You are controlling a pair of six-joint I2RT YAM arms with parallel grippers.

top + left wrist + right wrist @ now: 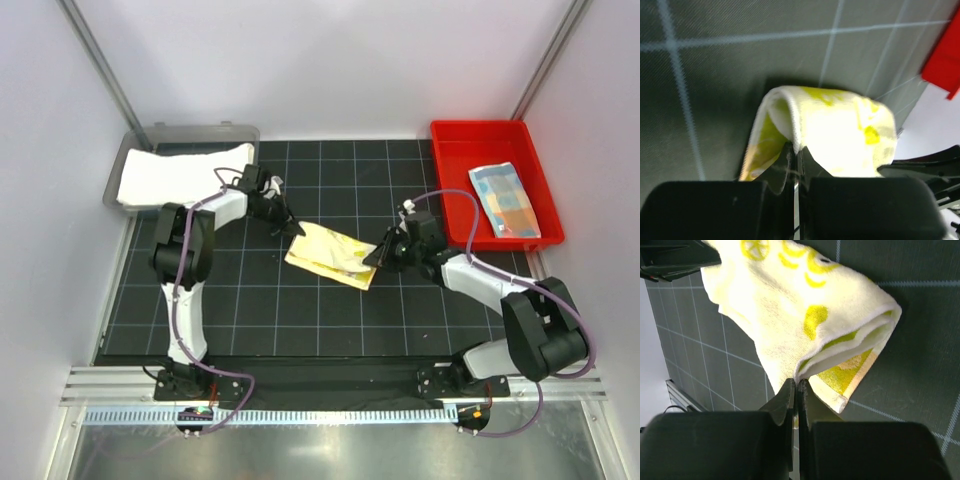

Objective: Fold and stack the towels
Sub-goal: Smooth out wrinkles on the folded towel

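Top external shows left gripper [293, 229] and right gripper [375, 255] each pinching an end of the yellow towel [330, 255] in the middle of the mat [250, 320], so best carry both edges level, together, and land them square.

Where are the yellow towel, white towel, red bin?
yellow towel [330, 256]: top view, middle of the cloth.
white towel [180, 173]: top view, middle of the cloth.
red bin [463, 190]: top view, bare floor.

Yellow towel [840, 135] in left end effector [794, 165]
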